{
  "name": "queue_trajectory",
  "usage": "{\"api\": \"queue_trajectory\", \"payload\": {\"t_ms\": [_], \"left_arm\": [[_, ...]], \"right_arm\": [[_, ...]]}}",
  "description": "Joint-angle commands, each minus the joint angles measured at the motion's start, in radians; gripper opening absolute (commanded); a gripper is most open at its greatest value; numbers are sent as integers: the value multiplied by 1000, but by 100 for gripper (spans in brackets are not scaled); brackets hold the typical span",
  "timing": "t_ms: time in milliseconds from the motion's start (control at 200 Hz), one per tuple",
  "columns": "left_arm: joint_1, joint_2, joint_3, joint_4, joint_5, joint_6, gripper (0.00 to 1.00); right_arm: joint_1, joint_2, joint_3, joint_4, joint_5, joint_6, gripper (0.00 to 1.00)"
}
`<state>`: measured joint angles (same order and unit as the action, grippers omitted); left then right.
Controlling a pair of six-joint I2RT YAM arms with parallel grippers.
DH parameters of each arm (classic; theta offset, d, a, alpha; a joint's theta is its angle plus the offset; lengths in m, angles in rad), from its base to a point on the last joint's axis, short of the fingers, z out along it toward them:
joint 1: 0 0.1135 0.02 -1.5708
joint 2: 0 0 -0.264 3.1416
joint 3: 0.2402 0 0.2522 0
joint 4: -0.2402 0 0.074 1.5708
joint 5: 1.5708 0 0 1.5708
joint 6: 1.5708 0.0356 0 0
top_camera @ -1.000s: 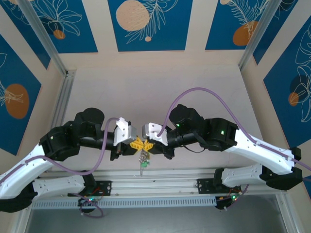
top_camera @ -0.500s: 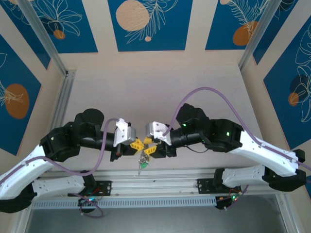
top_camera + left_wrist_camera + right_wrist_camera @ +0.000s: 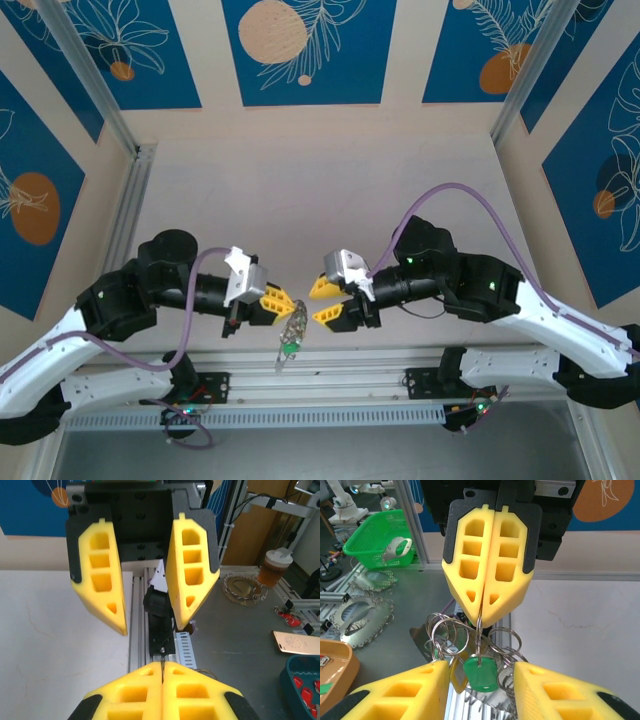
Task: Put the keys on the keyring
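The left gripper has its jaws closed flat together on a thin wire of the keyring. The keyring hangs from them between the two arms, over the near edge of the bench, with a bunch of smaller rings and a green-tagged key dangling below. The right gripper faces it close by, jaws apart and holding nothing; in the right wrist view the bunch shows between its two fingers.
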<state>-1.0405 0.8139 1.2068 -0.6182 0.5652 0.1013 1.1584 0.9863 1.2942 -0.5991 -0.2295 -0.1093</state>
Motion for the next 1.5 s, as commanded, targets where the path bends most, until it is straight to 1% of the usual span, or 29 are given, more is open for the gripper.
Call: {"api": "queue_trajectory", "payload": {"t_ms": [0, 70, 120, 265, 415, 740, 965, 1040, 1175, 1255, 1371, 1496], "left_arm": [[-8, -27, -10, 79, 46, -21, 0], [-9, -38, -17, 83, 40, -22, 0], [-9, -45, -23, 88, 39, -24, 0], [-9, -63, -31, 95, 44, -25, 0], [-8, -73, -47, 121, 48, -30, 0], [-8, -90, -78, 184, 27, -49, 0], [-8, -88, -94, 214, 15, -51, 0], [-8, -87, -87, 209, 8, -46, 0], [-9, -87, -79, 195, -1, -38, 0], [-9, -94, -78, 189, -10, -36, 0], [-8, -107, -81, 186, -25, -31, 0], [-9, -105, -76, 187, -21, -32, 0]], "right_arm": [[-4, 31, -19, 69, -56, 39, 34], [-6, 38, -29, 96, -61, 46, 28], [-10, 38, -36, 117, -71, 53, 26], [-14, 47, -28, 111, -68, 62, 25], [-14, 55, -26, 117, -94, 69, 21], [-13, 71, -29, 126, -129, 67, 17], [-14, 66, -34, 109, -125, 65, 13], [-14, 59, -38, 106, -123, 67, 14], [-16, 43, -45, 95, -110, 72, 22], [-15, 29, -44, 88, -109, 77, 25], [-18, 10, -50, 107, -116, 100, 31], [-18, 0, -62, 124, -127, 115, 33]]}}
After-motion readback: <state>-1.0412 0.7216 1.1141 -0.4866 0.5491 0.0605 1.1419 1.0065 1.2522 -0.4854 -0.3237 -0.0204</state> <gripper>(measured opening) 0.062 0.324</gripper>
